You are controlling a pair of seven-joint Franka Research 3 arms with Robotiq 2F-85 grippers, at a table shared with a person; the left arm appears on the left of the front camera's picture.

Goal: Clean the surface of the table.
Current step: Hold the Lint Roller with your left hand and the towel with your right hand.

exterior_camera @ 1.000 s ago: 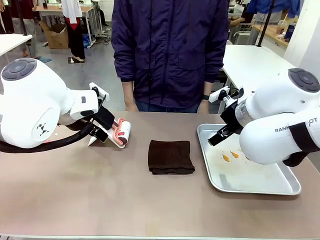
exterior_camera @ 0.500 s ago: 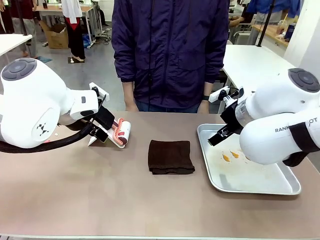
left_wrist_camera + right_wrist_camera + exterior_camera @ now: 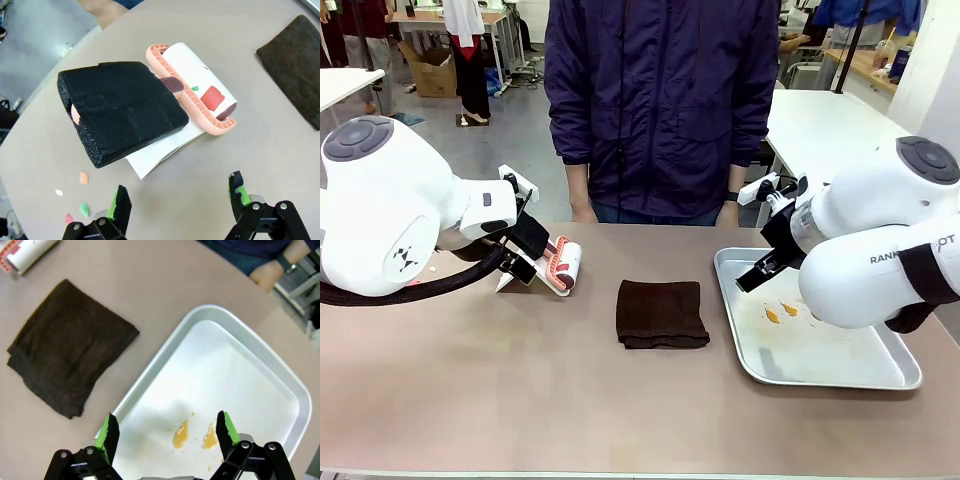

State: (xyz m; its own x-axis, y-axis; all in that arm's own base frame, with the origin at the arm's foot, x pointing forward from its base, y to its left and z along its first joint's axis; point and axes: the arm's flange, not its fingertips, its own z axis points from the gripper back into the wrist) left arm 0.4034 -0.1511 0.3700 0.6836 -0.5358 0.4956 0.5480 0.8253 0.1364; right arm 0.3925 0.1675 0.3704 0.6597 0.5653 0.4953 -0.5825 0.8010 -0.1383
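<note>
The brownish table (image 3: 520,390) holds a folded dark brown cloth (image 3: 662,313) at its middle and a lint roller (image 3: 560,265) at the left. My left gripper (image 3: 520,262) hovers right by the roller. In the left wrist view the roller (image 3: 200,92) has a salmon frame, a white roll and a black foam handle (image 3: 122,110), and my left gripper (image 3: 180,195) stands open just short of it. Small coloured scraps (image 3: 82,177) lie on the tabletop beside it. My right gripper (image 3: 166,432) is open above the tray's far left part, holding nothing.
A silver metal tray (image 3: 895,380) at the right carries two orange smears (image 3: 182,434). The cloth (image 3: 70,347) lies left of the tray rim (image 3: 150,365). A person in a dark jacket (image 3: 660,100) stands at the far edge, one hand (image 3: 272,270) resting near the tray.
</note>
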